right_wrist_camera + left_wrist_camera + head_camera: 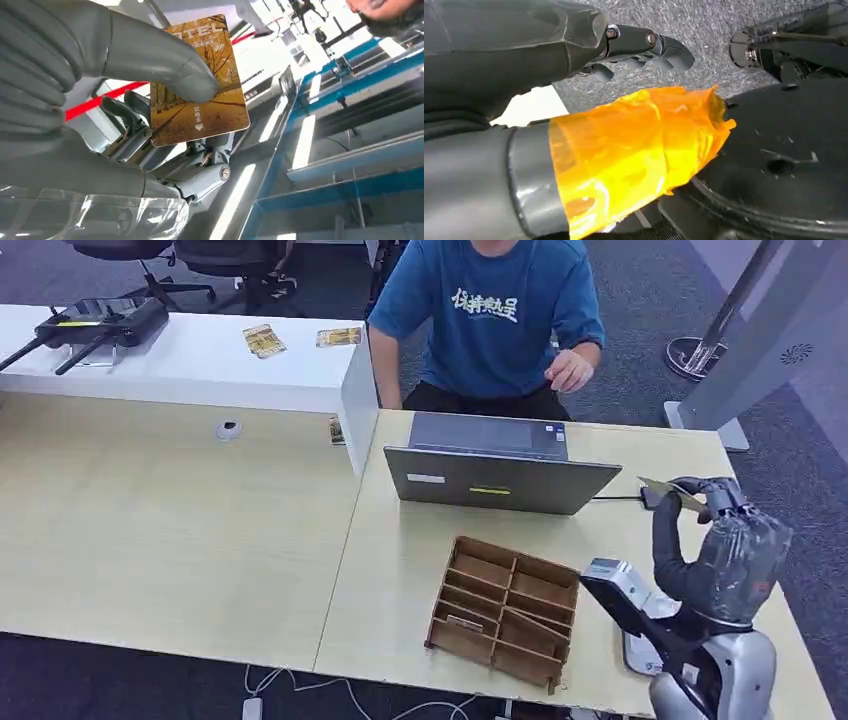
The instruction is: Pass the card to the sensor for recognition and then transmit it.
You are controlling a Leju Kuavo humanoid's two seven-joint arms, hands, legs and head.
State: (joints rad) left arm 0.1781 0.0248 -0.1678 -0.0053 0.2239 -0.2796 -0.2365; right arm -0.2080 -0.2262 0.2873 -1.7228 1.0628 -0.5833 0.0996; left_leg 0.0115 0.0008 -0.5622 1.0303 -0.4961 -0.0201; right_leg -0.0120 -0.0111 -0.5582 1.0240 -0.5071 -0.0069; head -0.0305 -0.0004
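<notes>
On the far left of the raised white counter (200,365) we see a black device with rods (95,325), and further along two small yellowish cards (263,340) lie flat, with a third (336,430) at the foot of the white divider panel (358,400). The pale wooden table (150,530) spreads broad and bare below, with a small round grey fitting (229,429) set into it. Past the seam, the grey laptop (497,478) stands open with its back to us, facing a person in a blue T-shirt (495,315). In front of it sits one brown wooden divided tray (505,608), close to the table's near edge; we count about eight compartments, and one near compartment holds a small light slip, the others look empty. Just right of the tray a grey and white scanner-like sensor (625,602) rests near the near edge. Our right hand (712,502) is raised above the table's right end, pinching the golden-brown hotel key card (200,82) between thumb and fingers (125,112), the card's face showing an autumn tree avenue. Our left hand (634,47) hangs over grey carpet, fingers slightly curled and holding nothing, with orange tape (634,150) wrapped round its thumb.
</notes>
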